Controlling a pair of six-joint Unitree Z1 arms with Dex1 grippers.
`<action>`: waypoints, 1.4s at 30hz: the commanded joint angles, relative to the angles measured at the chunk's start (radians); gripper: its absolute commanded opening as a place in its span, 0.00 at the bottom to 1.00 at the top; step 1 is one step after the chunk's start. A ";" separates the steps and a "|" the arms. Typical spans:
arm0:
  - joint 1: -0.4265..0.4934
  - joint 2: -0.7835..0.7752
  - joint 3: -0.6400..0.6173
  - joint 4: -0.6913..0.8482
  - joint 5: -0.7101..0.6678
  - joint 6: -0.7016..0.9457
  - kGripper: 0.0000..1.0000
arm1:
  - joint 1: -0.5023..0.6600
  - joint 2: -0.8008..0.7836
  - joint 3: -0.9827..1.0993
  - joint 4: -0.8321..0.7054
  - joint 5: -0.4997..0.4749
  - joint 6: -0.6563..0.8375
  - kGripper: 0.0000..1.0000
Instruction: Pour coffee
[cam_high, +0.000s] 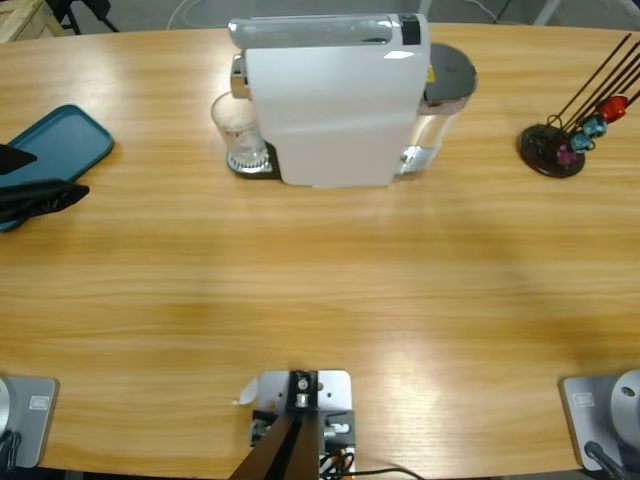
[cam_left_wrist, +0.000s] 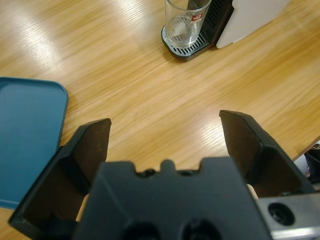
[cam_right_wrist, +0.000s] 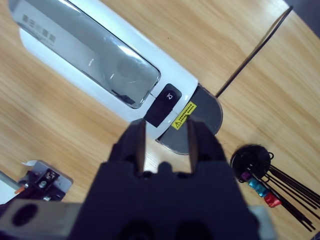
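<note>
The white coffee machine (cam_high: 335, 100) stands at the back middle of the table. An empty clear glass (cam_high: 238, 130) sits on its drip tray, under the spout. In the left wrist view the glass (cam_left_wrist: 186, 22) is far ahead of my left gripper (cam_left_wrist: 165, 125), whose jaws are spread wide with nothing between them. That gripper (cam_high: 45, 195) shows at the table's left edge. My right gripper (cam_right_wrist: 165, 125) hangs high above the machine (cam_right_wrist: 100, 65), near its black button (cam_right_wrist: 167, 97). Its jaws stand a narrow gap apart and hold nothing. It is out of the high view.
A blue tray (cam_high: 55, 145) lies at the left edge, beside the left gripper. A black capsule stand (cam_high: 552, 150) with thin rods and coloured capsules is at the back right. The machine's grey round lid (cam_high: 450, 70) sits on its right side.
</note>
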 joint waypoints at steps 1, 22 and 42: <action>-0.006 0.002 0.040 -0.007 0.005 -0.003 0.94 | -0.010 0.092 -0.030 0.012 0.021 -0.025 0.00; -0.006 0.003 0.040 -0.007 0.005 -0.003 0.94 | -0.015 0.133 -0.047 0.016 0.023 -0.026 0.00; -0.006 0.001 0.040 -0.007 0.005 -0.003 0.94 | -0.030 0.139 0.017 0.017 0.009 -0.023 0.00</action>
